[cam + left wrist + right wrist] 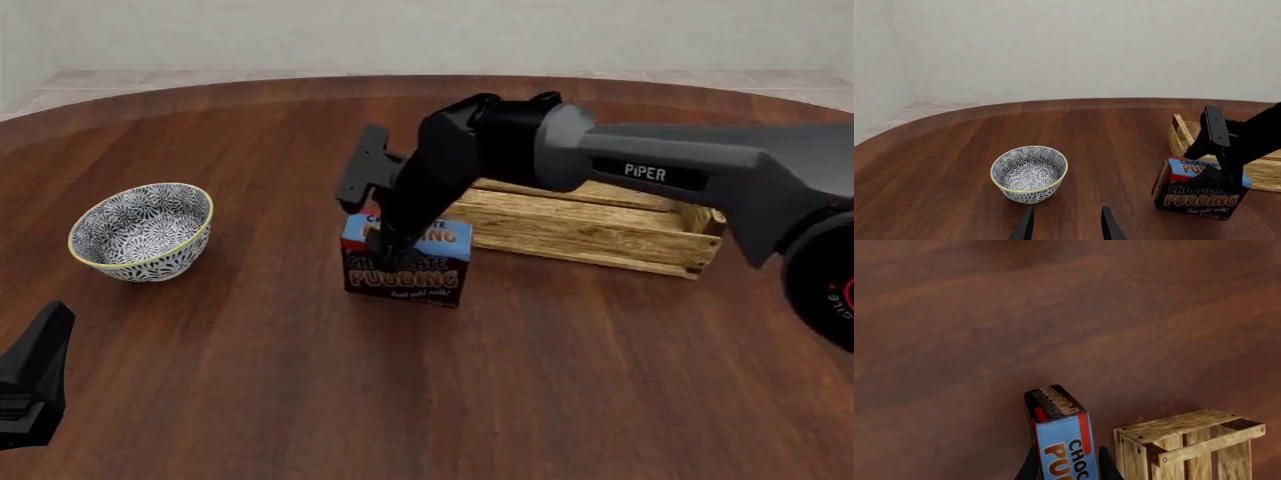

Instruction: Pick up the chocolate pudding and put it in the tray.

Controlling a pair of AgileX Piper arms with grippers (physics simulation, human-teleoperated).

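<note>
Reading from the front view, the chocolate pudding carton point(407, 263) is showing orange "PUDDING" lettering on its dark brown face, with small script under it that is too small to read; the upper words are partly covered by the right gripper point(390, 243). The right arm point(667, 165) is carrying the white word "PiPER" on its grey link.

The carton is standing upright on the wooden table point(267, 380), just beside the near left corner of the wooden tray point(587, 228); whether they are touching, I cannot tell. The right gripper is coming down over the carton's top, and in the right wrist view its two fingers are lying on either side of the blue top band point(1066, 450), so the jaws are sitting around the carton. If they are already pressing on it or not, I cannot tell.

The left gripper point(1067, 225) is standing with its jaws spread apart and holding nothing, near the patterned bowl point(1029, 173), well apart from the carton. In the front view only a dark piece of it is showing at the lower left edge.
</note>
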